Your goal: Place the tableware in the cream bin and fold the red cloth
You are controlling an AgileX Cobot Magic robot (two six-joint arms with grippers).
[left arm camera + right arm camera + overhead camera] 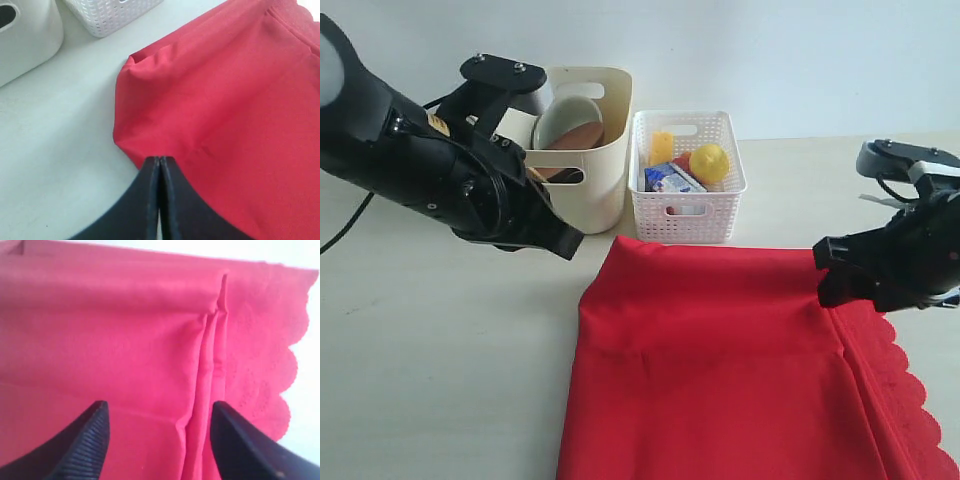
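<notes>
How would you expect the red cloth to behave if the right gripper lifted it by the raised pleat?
Probably floppy: the red cloth bunches into soft pleats ahead of the open right gripper, so it would likely drape and sag. It looks thin and light; the folded layers may slide apart.

Plain bright red cloth (720, 360), smooth cream bin (605, 190), white perforated lattice basket (685, 215), yellow lemon (709, 162), pale beige table (440, 350).
</notes>
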